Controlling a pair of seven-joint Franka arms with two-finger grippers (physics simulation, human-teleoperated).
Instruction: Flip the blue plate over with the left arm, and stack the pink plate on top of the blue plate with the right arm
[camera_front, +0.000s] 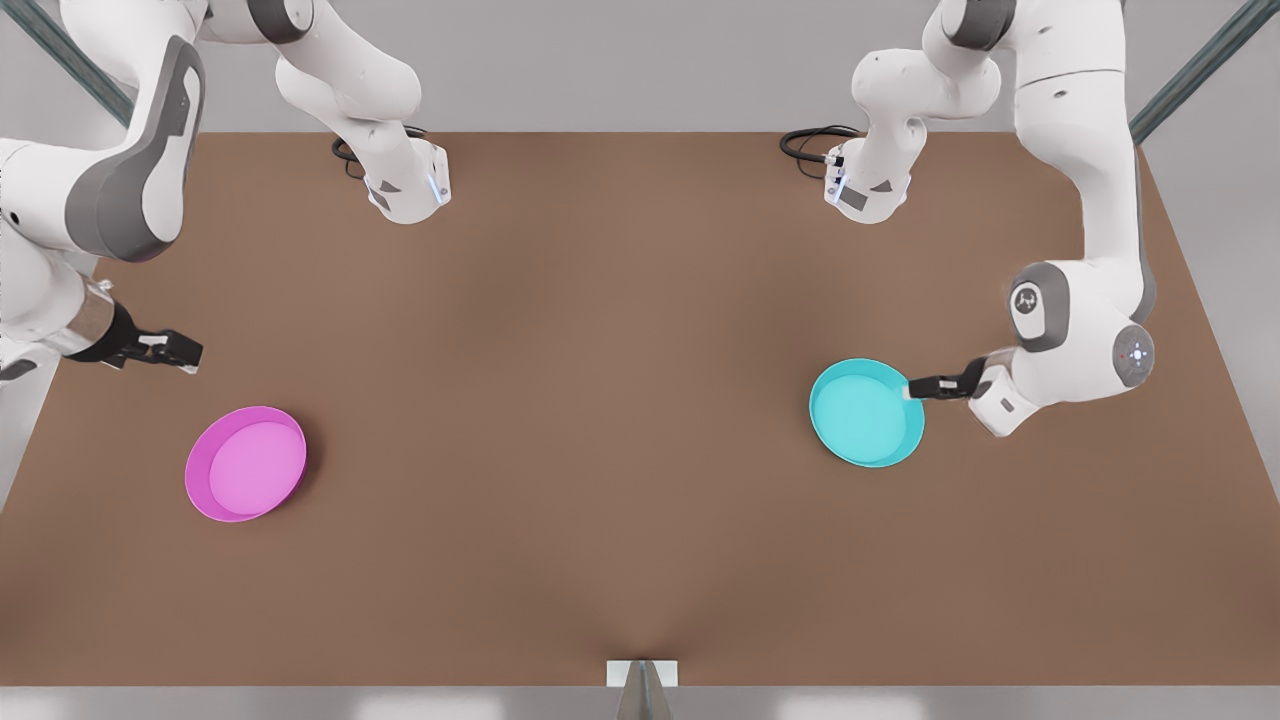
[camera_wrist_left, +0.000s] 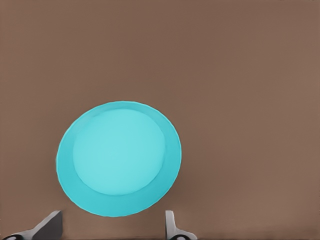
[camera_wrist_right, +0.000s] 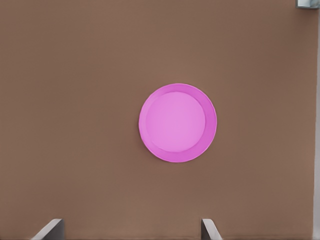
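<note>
The blue plate (camera_front: 865, 412) lies open side up on the brown table at the front view's right. My left gripper (camera_front: 916, 388) sits low at its far-right rim, pointing toward it. In the left wrist view the blue plate (camera_wrist_left: 119, 157) lies just ahead of the left gripper (camera_wrist_left: 112, 227), which is open, fingers spread wide and holding nothing. The pink plate (camera_front: 245, 463) rests open side up at the front view's left. My right gripper (camera_front: 172, 350) hovers behind it and apart from it. Its wrist view shows the pink plate (camera_wrist_right: 177, 122) well ahead of the open right gripper (camera_wrist_right: 130, 230).
The brown table (camera_front: 600, 400) stretches wide between the two plates. A small grey bracket (camera_front: 641, 675) sits at the near edge, also visible as the bracket (camera_wrist_right: 307, 3) in the right wrist view. Both arm bases with black cables (camera_front: 810, 145) stand at the back edge.
</note>
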